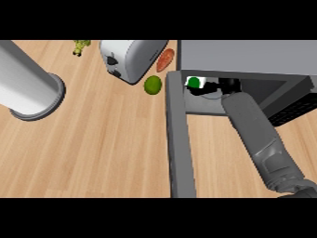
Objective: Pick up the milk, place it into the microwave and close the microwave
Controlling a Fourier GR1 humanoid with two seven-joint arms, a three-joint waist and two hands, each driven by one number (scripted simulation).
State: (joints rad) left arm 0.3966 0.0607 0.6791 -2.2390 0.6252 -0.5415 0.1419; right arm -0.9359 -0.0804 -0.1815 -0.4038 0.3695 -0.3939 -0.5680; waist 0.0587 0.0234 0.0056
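In the head view the right black hand (219, 87) reaches inside the open grey box microwave (257, 56) at far right, fingers curled round the white milk carton with green label (194, 82) just within the cavity's left edge. The microwave's long grey door (178, 148) swings out toward the near side, leaving bare light wooden counter (99, 148) to its left. Farther left stand a white cylinder canister (20, 83) and a silver toaster (130, 58), with a green round lime (152, 84) just beside the door's hinge.

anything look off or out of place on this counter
Nothing spilled or damaged. The toaster sits askew to the counter edge, with a lime and a reddish piece of food loose beside it. The microwave door stands open, the right robot hand inside by the milk.
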